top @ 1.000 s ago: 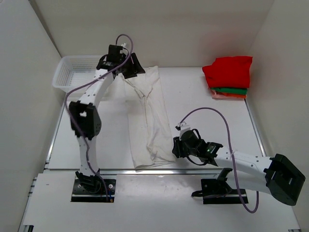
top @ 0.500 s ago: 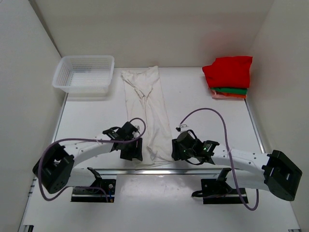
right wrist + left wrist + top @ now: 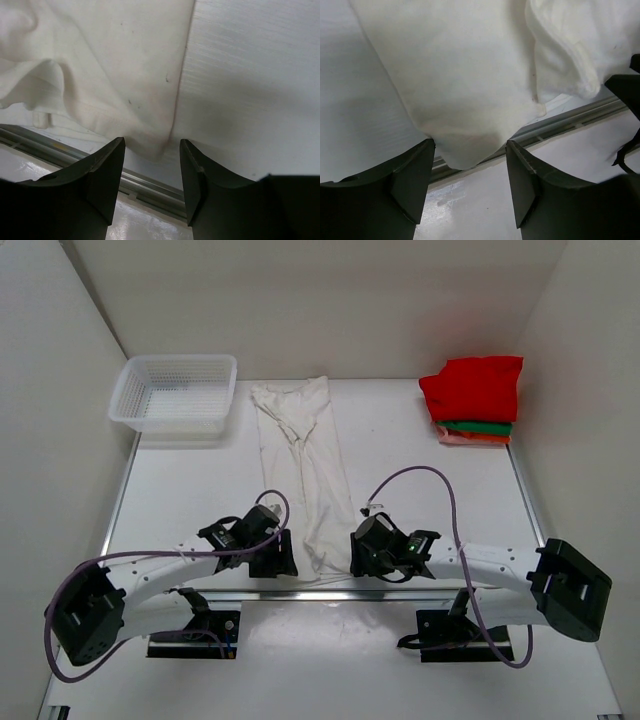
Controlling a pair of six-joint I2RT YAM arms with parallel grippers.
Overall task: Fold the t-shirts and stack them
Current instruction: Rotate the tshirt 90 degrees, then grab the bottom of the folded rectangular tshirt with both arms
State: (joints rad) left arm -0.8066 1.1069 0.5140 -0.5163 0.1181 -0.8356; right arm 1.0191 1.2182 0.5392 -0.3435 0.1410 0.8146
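The cream t-shirt (image 3: 305, 475) is laid as a long folded strip down the middle of the tabletop (image 3: 200, 490). Its near corners are straddled by the left end effector (image 3: 280, 558) and the right end effector (image 3: 358, 558) — both spread. The red t-shirt (image 3: 473, 388) is stacked at the far right.

Cream t-shirt (image 3: 305, 475); red, green, salmon-pink t-shirts (image 3: 470, 385); white mesh basket (image 3: 175, 424)

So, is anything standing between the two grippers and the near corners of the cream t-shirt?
Nothing visible does. The left gripper and the right gripper are both open. Each has one near corner of the cream t-shirt directly in the gap between its fingers, at the near edge of the table.
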